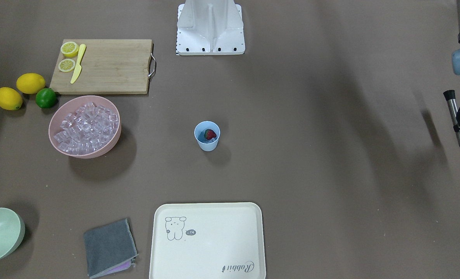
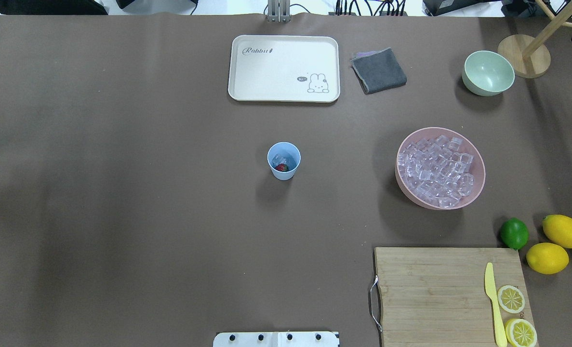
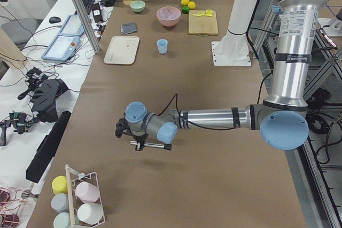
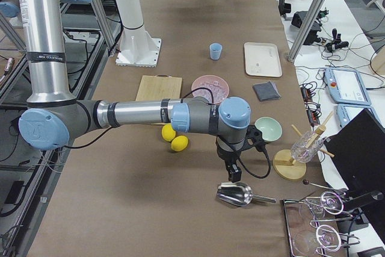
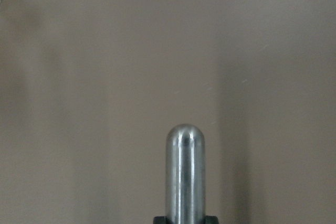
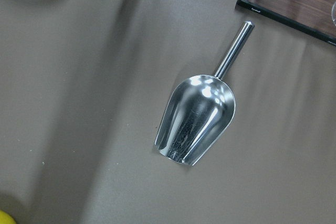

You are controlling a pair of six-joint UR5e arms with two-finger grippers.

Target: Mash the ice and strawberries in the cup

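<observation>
The light blue cup [image 1: 207, 135] stands upright mid-table, also in the overhead view [image 2: 284, 161]. Inside it lie a red strawberry [image 1: 211, 134] and some ice cubes [image 2: 281, 159]. More ice [image 1: 86, 126] fills a pink bowl [image 1: 111, 141]. My left gripper [image 1: 459, 119] is far off to the cup's side, shut on a metal muddler rod [image 1: 455, 112] and holding it above the table; the rod's rounded end shows in the left wrist view [image 5: 185, 177]. My right gripper [image 4: 232, 177] hangs over a metal scoop [image 6: 197, 121] that lies on the table. Its fingers are open.
A cutting board [image 2: 430, 289] holds a yellow knife [image 2: 493, 303] and lemon halves [image 2: 511, 299]. Two lemons [image 2: 563, 231] and a lime [image 2: 514, 233] sit beside it. A cream tray [image 2: 266, 72], grey cloth [image 2: 379, 71] and pale green bowl [image 2: 488, 73] lie at the far edge.
</observation>
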